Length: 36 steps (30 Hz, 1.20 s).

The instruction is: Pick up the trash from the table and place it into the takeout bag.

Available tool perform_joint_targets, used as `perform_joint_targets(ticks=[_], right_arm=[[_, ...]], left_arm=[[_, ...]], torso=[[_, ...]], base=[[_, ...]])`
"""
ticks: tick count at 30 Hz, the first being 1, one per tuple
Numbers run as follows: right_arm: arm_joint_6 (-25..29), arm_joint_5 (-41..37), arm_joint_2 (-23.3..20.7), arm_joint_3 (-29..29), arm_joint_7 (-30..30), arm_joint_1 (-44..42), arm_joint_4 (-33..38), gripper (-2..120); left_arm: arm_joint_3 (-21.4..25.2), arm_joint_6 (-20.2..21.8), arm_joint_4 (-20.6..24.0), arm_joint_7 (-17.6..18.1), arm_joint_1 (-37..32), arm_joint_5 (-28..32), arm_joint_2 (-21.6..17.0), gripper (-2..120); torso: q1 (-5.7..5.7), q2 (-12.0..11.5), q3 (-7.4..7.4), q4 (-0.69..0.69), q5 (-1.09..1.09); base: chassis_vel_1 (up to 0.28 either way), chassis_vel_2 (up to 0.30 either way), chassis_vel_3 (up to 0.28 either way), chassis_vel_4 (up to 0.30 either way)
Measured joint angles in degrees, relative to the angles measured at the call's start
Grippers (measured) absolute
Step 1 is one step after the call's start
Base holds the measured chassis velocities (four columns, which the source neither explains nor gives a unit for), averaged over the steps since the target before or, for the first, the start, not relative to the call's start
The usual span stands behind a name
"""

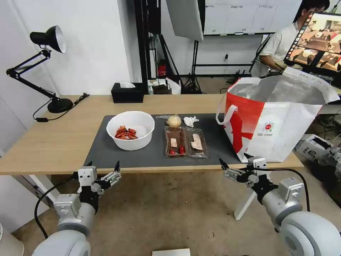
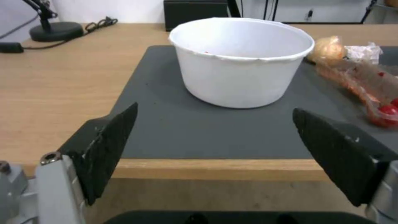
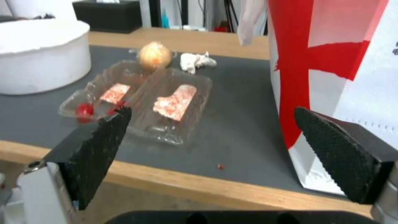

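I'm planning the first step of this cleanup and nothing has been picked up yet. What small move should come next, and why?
Probably bring the left gripper forward and up toward the white round bowl with red scraps. It hangs open in front of the light-wood table edge, directly facing that bowl, and holds nothing. The right gripper, also open, is near the white-and-red takeout bag.

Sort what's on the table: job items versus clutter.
Job: white bowl, clear tray, wrapped onion-like lump, crumpled tissue, takeout bag.
Clutter: black tissue box, desk lamp.
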State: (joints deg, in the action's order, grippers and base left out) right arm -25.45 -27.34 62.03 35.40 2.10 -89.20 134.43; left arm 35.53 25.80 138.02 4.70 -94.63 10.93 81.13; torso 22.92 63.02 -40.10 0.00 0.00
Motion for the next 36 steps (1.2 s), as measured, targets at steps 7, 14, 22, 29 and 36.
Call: perform_joint_targets(ticks=[7, 14, 22, 29, 36], right_arm=[[5.5, 0.4, 1.2, -1.0, -0.3, -0.2, -2.7, 100], [8.7, 0.3, 1.5, -1.3, -1.3, -0.5, -4.9, 100], [8.8, -1.4, 2.8, -1.7, -0.9, -1.5, -5.1, 100], [8.5, -15.1, 4.4, -2.6, 4.0, -1.7, -4.2, 100], [8.4, -38.6, 5.1, -4.5, 13.9, 2.5, -2.8, 100]], left_arm=[[-1.1, -4.3, -2.0, -0.8, -1.6, -3.8, 1.0, 100], [-2.5, -6.7, -3.6, -0.8, -2.3, -5.5, 2.2, 100], [-3.7, -7.7, -5.1, -1.0, -2.2, -6.0, 2.1, 100], [-4.4, -7.6, -6.1, -1.1, -1.2, -5.8, 0.6, 100], [-4.7, -8.8, -7.1, -1.5, -0.9, -5.3, -0.7, 100]], torso=[[0.00, 0.0, 0.00, 0.00, 0.00], [0.00, 0.0, 0.00, 0.00, 0.00], [0.00, 0.0, 0.00, 0.00, 0.00], [-0.01, 0.0, 0.00, 0.01, 0.00], [0.00, 0.0, 0.00, 0.02, -0.01]], base=[[0.000, 0.000, 0.000, 0.000], [0.000, 0.000, 0.000, 0.000], [0.000, 0.000, 0.000, 0.000], [0.000, 0.000, 0.000, 0.000], [0.000, 0.000, 0.000, 0.000]])
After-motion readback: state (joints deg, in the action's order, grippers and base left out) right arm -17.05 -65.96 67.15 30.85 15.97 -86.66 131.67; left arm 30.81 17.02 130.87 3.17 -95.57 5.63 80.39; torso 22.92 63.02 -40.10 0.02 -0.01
